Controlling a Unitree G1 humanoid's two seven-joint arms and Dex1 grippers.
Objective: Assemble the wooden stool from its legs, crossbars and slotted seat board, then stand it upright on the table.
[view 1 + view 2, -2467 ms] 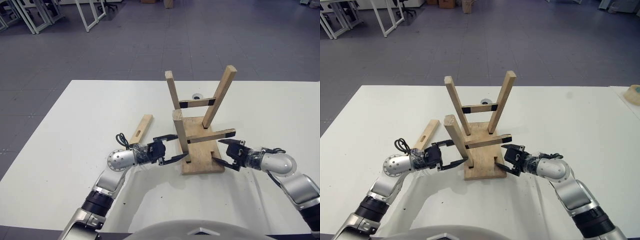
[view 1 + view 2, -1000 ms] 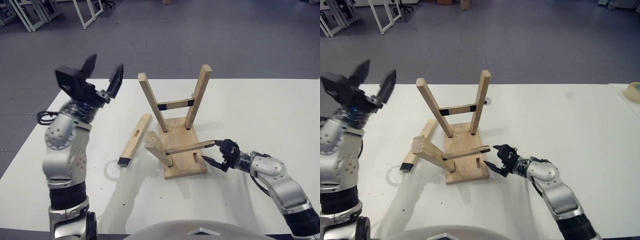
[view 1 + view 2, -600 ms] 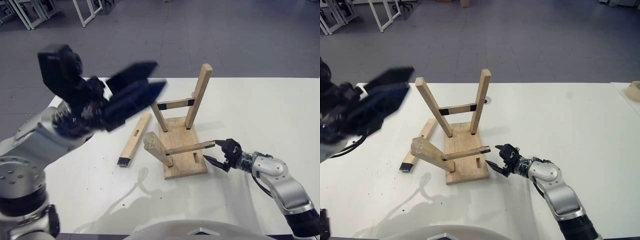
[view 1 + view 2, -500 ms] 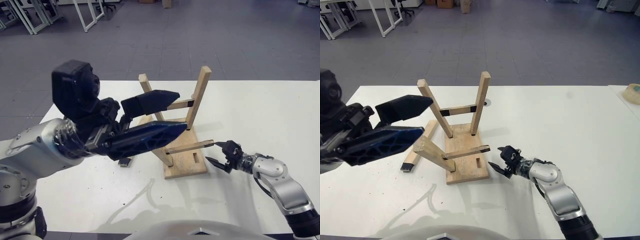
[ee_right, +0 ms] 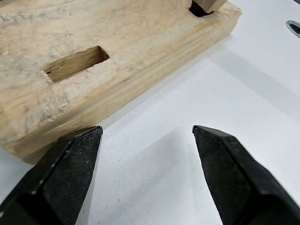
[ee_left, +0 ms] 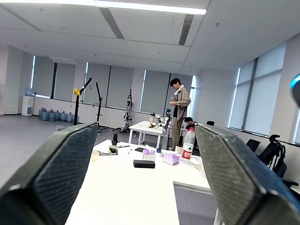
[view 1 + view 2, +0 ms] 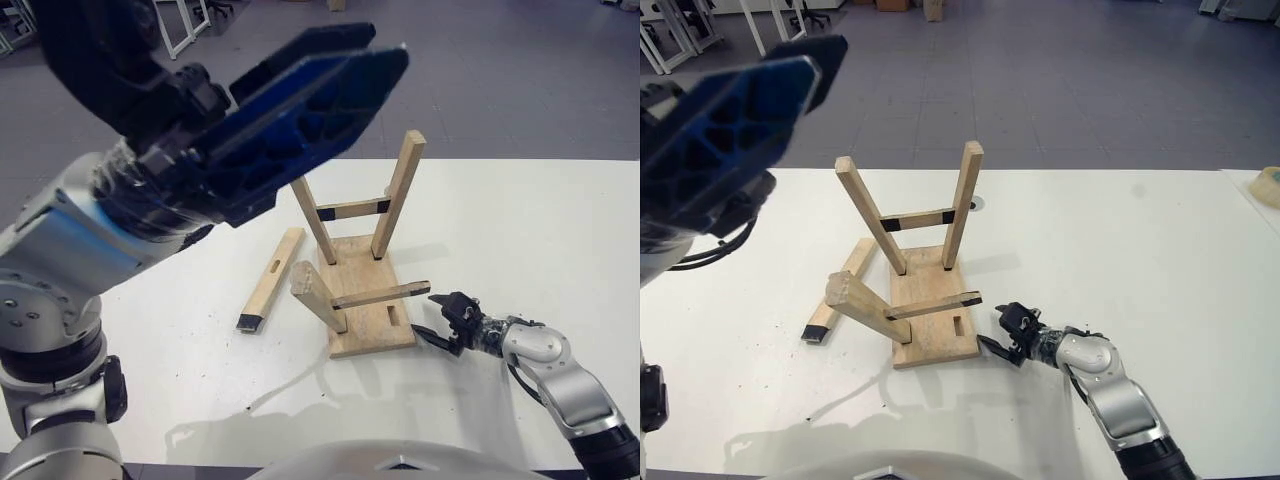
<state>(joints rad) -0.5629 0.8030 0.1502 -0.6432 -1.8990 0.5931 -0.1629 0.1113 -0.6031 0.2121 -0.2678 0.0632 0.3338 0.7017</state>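
**Condition.** The stool is found part-built and upside down on the desk. The seat board lies flat. Two legs stand in its far slots, joined by a crossbar. A third leg leans in the near left slot, and a second crossbar runs from it to a free end. The near right slot is open. The fourth leg lies loose on the desk, just beside the board's left edge.

**Claws.** The left claw is held high above the desk with its fingers spread wide, and nothing is carried. The right claw sits low at the board's near right corner, fingers apart, close to the wood but not clamped on it.

**Recommendation.** The step in hand is judged to be the fitting of the fourth leg.
- The loose leg should be gripped near its middle, so that its mortise can be turned toward the free crossbar end.
- The board should be steadied by the right claw before any pressure is applied.
- The leaning leg should be squared first. Otherwise the crossbar tenon is likely to miss the mortise and the frame may rack.
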